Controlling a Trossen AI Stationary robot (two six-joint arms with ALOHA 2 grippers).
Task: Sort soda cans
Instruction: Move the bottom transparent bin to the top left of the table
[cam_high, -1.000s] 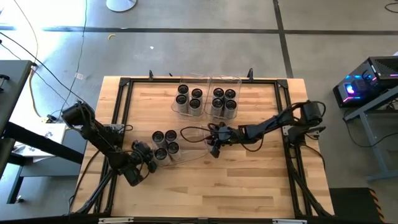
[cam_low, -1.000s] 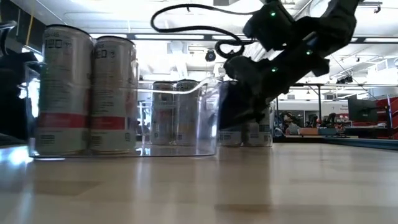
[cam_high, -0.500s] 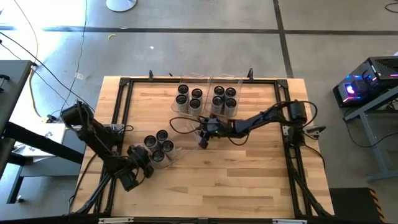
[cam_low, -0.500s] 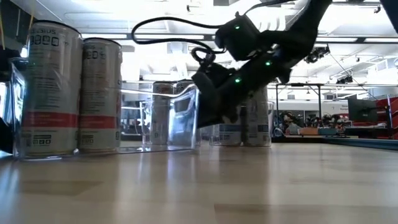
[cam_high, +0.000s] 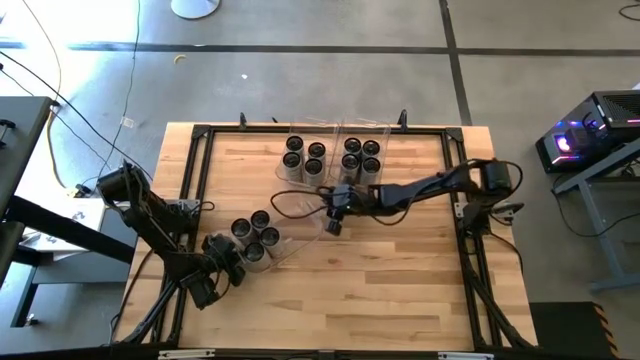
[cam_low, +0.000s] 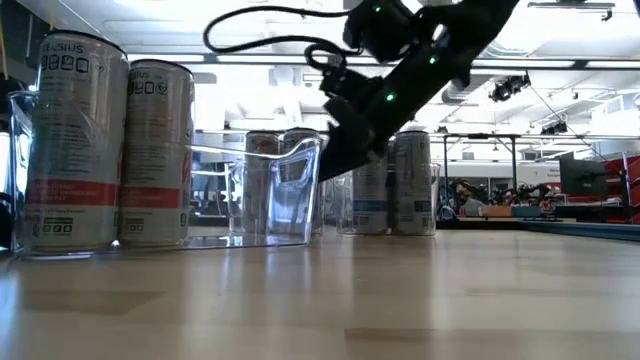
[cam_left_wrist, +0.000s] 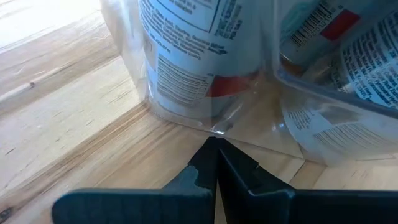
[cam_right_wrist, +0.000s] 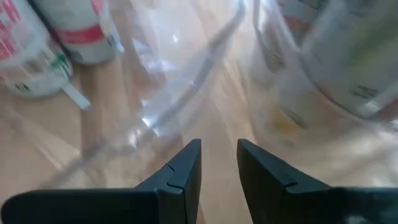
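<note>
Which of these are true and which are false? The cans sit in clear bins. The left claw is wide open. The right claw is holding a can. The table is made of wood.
1. The soda cans sit in clear bins. True.
2. The left gripper is wide open. False: its fingers are shut together.
3. The right gripper holds a can. False: nothing sits between its fingers.
4. The table is wooden. True.

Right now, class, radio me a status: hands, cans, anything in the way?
Left hand shut at near bin. Right hand slightly open, empty, mid-table. Cans binned in fours.
</note>
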